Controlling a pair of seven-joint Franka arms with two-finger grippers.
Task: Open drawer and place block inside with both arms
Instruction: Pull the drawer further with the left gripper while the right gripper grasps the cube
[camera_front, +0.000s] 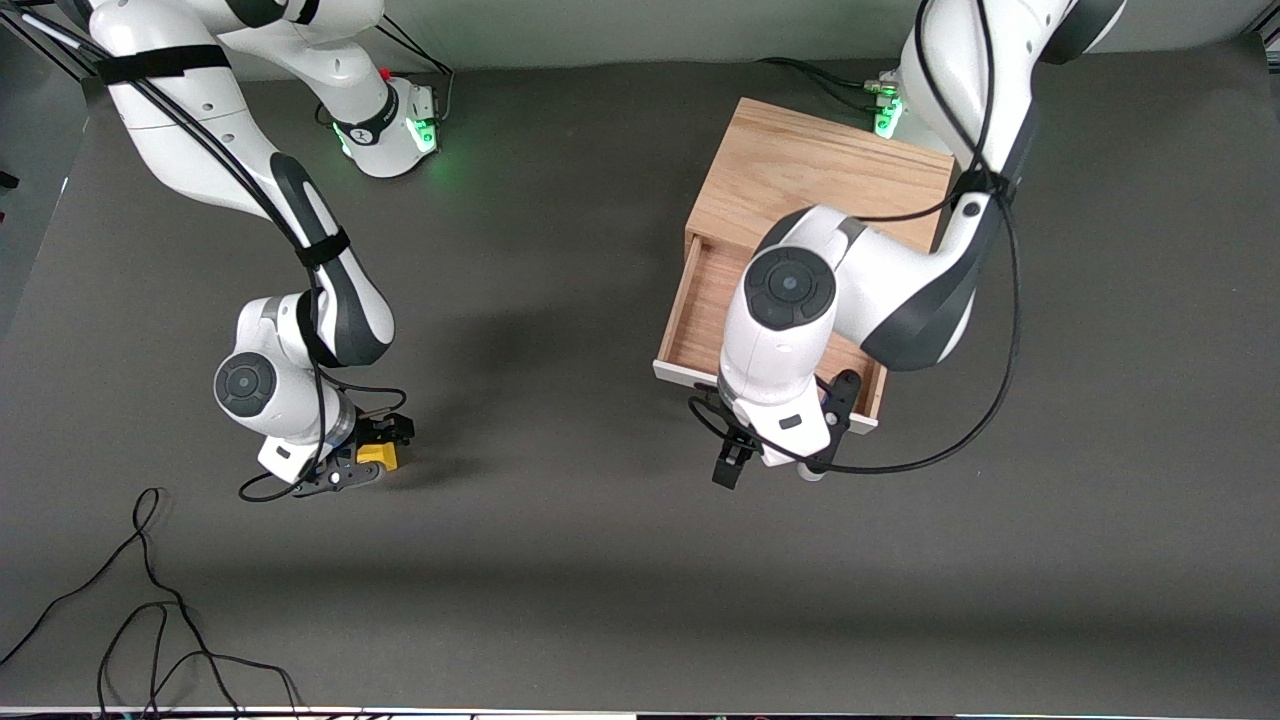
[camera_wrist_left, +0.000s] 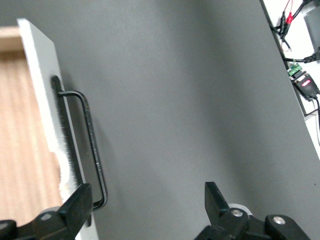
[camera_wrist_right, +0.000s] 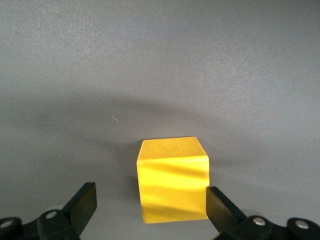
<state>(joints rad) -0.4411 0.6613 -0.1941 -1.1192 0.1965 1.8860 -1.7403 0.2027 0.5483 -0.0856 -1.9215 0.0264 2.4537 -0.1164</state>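
The left arm hides much of the drawer (camera_front: 700, 310) interior — and its handle (camera_wrist_left: 92, 150) is partly cut off.

I see two white arms, the right arm (camera_front: 200, 110) and the left arm (camera_front: 860, 270), each with dark grey joint sections and round dark caps. Black cables run along them, strapped on with black bands. Their bases glow green. Both carry black grippers with silver screws at the finger roots, at 6 o'clock in each wrist view.
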